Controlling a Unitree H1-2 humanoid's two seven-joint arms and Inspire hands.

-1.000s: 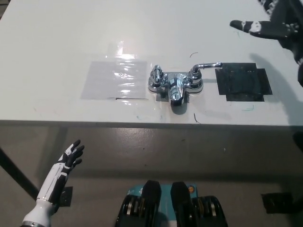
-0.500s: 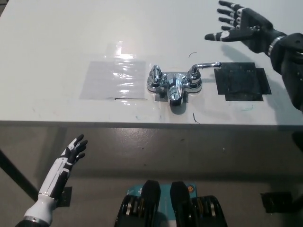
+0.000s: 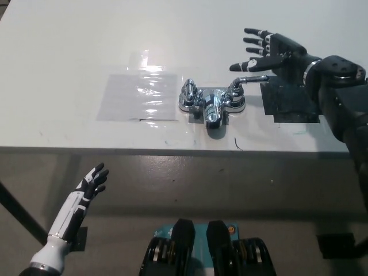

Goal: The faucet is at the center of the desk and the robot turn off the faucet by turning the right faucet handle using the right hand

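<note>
White desk (image 3: 69,52) | right faucet handle (image 3: 251,80) just below spread right hand (image 3: 275,53) | left hand (image 3: 91,184) spread, off-desk

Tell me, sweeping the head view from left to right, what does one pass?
White left hand below the desk edge → clear plastic sheet → left faucet handle → spout → right faucet handle → black right hand, open above that handle's tip → black taped patch.

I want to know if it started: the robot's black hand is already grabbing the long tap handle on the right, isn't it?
Not yet. In the head view the black right hand is open beside the right faucet handle, not gripping it.
</note>
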